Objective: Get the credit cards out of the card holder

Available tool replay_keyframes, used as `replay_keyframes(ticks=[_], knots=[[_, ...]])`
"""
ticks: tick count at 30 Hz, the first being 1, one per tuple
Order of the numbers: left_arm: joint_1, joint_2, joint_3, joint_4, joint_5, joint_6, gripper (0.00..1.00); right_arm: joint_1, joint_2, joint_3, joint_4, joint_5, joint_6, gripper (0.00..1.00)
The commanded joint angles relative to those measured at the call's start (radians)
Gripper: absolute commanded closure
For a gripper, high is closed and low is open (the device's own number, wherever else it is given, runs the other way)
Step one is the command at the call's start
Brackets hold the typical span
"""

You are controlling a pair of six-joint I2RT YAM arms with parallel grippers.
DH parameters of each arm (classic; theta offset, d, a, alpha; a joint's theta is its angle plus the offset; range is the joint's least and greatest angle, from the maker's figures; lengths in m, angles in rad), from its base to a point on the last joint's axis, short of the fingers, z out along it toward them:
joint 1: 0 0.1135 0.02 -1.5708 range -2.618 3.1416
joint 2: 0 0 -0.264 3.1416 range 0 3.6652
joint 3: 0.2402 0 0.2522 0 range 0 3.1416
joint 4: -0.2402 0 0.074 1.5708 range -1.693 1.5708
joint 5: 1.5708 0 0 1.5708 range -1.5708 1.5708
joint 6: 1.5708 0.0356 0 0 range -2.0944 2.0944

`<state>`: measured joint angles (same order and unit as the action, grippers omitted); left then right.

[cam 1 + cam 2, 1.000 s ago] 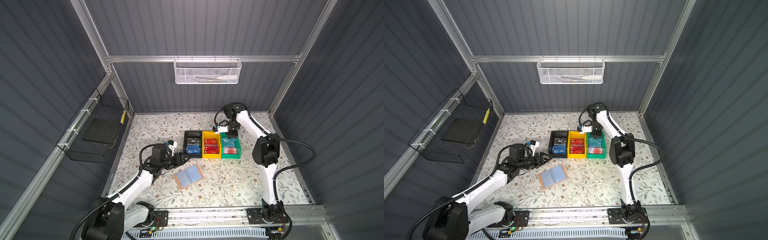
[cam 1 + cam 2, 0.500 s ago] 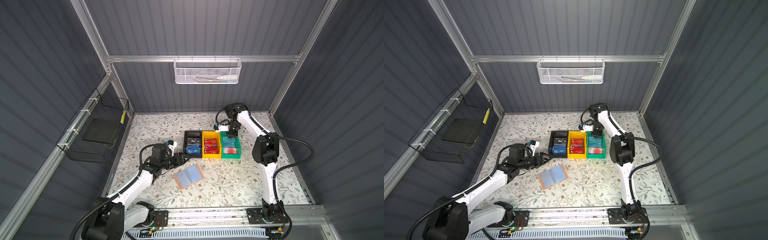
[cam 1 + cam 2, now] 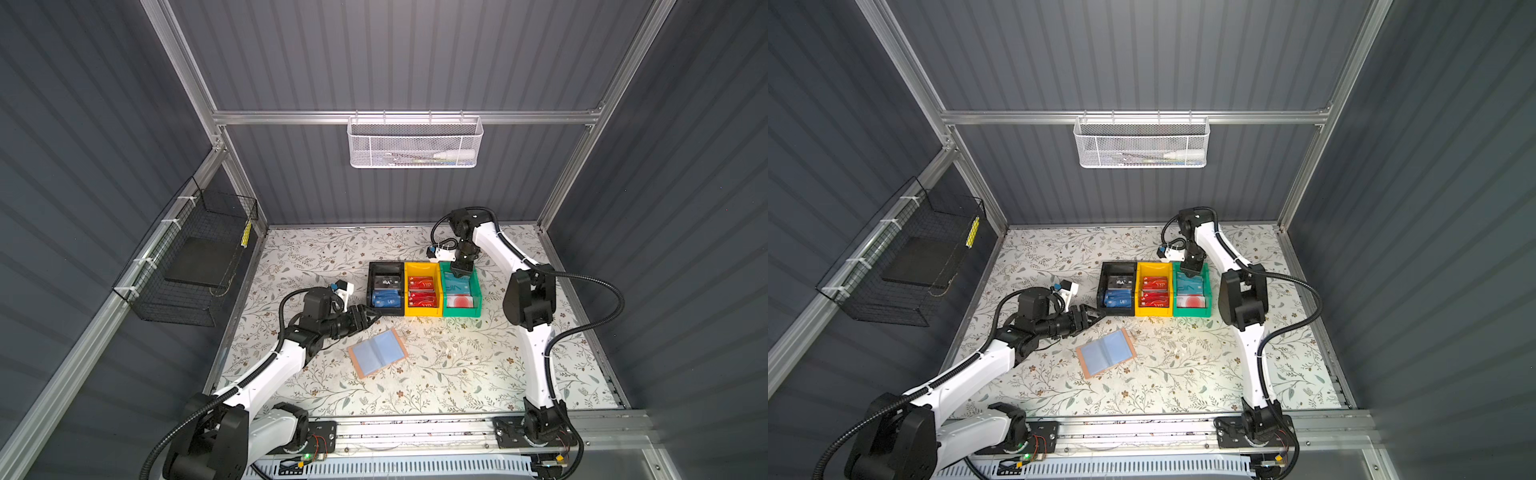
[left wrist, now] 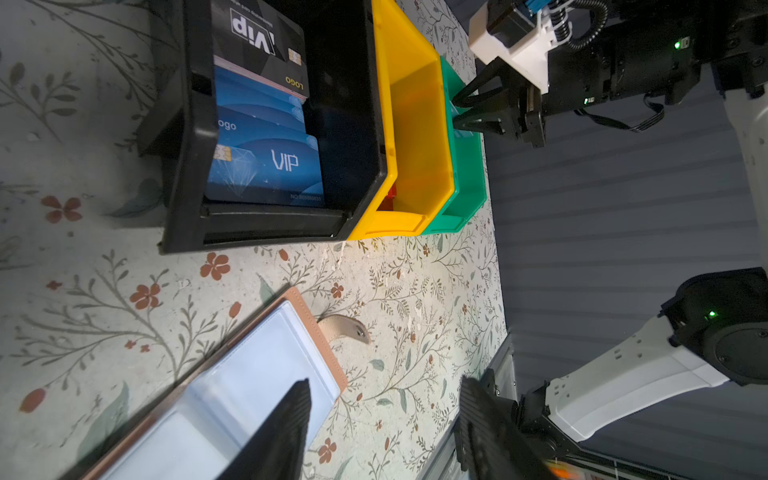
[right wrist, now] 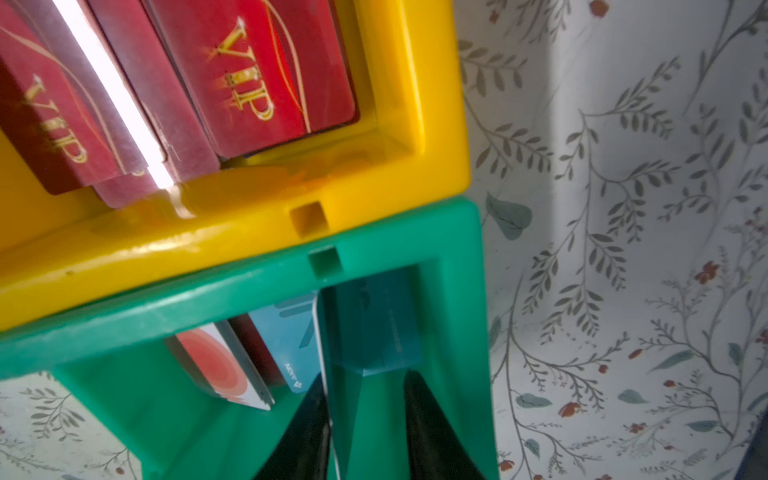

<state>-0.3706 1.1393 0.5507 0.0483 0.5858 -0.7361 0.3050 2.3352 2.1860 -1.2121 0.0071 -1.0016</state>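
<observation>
Inside green bin (image 5: 208, 299), maybe upright card (image 5: 374, 332)

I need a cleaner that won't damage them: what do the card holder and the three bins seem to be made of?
The card holder looks like tan leather or an imitation: matte, with a stitched-looking edge. Its sleeves look like clear, slightly glossy plastic film. The black bin, yellow bin and green bin look like moulded hard plastic, with shiny highlights on smooth rims.

Tan card holder (image 3: 377, 353); red cards (image 3: 422, 291); yellow bin (image 3: 423, 311); floral table (image 3: 457, 374).
</observation>
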Motion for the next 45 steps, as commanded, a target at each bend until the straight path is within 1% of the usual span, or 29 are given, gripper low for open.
replay_keyframes(ticks=[1, 4, 7, 9, 10, 14, 22, 26, 28, 30, 32, 33, 35, 36, 38, 39, 40, 41, 42, 43, 45], knots=[[-0.001, 0.004, -0.006, 0.009, -0.001, 0.01, 0.4, -0.009, -0.019, 0.0, 0.006, 0.016, 0.008, 0.66], [-0.001, 0.002, -0.009, 0.007, -0.004, 0.01, 0.4, -0.014, -0.016, -0.002, 0.005, 0.011, 0.006, 0.66], [0.001, 0.005, -0.008, 0.004, -0.004, 0.01, 0.4, -0.017, -0.008, -0.004, -0.007, 0.005, -0.003, 0.71], [-0.001, 0.008, -0.006, 0.005, -0.004, 0.01, 0.4, -0.018, -0.001, 0.0, -0.014, -0.001, -0.01, 0.8], [-0.001, 0.01, -0.005, 0.004, -0.006, 0.01, 0.4, -0.02, 0.001, 0.004, -0.026, -0.012, -0.016, 0.83], [0.0, 0.021, -0.001, 0.004, -0.009, 0.009, 0.4, -0.023, 0.003, -0.002, -0.027, -0.01, -0.029, 0.88], [-0.001, 0.017, 0.0, -0.001, -0.01, 0.007, 0.4, -0.027, -0.005, -0.015, -0.025, -0.013, -0.043, 0.88], [-0.001, 0.011, 0.002, -0.012, -0.013, 0.01, 0.4, -0.027, -0.01, -0.025, -0.014, -0.014, -0.024, 0.87], [-0.001, 0.012, 0.008, -0.024, -0.017, 0.016, 0.39, -0.026, -0.024, -0.029, -0.008, -0.027, -0.002, 0.85], [-0.001, 0.014, 0.014, -0.042, -0.027, 0.02, 0.39, -0.027, -0.05, -0.034, -0.008, -0.065, 0.026, 0.84], [-0.001, 0.015, 0.027, -0.084, -0.064, 0.027, 0.39, -0.027, -0.098, -0.06, 0.008, -0.138, 0.064, 0.82], [0.0, 0.015, 0.036, -0.112, -0.09, 0.03, 0.36, -0.027, -0.129, -0.086, 0.028, -0.174, 0.085, 0.81], [0.0, 0.012, 0.056, -0.166, -0.155, 0.041, 0.27, -0.029, -0.221, -0.19, 0.123, -0.247, 0.141, 0.73], [0.0, 0.006, 0.065, -0.194, -0.195, 0.046, 0.23, -0.029, -0.283, -0.266, 0.203, -0.276, 0.184, 0.67], [0.001, -0.004, 0.087, -0.235, -0.275, 0.063, 0.17, -0.033, -0.403, -0.42, 0.36, -0.329, 0.256, 0.58], [0.001, -0.007, 0.098, -0.253, -0.309, 0.074, 0.13, -0.035, -0.47, -0.502, 0.455, -0.332, 0.306, 0.52], [0.001, -0.009, 0.112, -0.27, -0.336, 0.088, 0.0, -0.037, -0.539, -0.575, 0.543, -0.333, 0.352, 0.47], [0.001, -0.012, 0.126, -0.288, -0.363, 0.102, 0.0, -0.04, -0.586, -0.634, 0.609, -0.37, 0.393, 0.42], [0.001, -0.009, 0.141, -0.308, -0.399, 0.118, 0.0, -0.043, -0.636, -0.7, 0.678, -0.363, 0.444, 0.28], [0.001, -0.008, 0.157, -0.33, -0.445, 0.13, 0.0, -0.049, -0.682, -0.752, 0.731, -0.364, 0.482, 0.02], [0.001, 0.0, 0.192, -0.386, -0.547, 0.158, 0.0, -0.068, -0.754, -0.831, 0.793, -0.379, 0.541, 0.01]])
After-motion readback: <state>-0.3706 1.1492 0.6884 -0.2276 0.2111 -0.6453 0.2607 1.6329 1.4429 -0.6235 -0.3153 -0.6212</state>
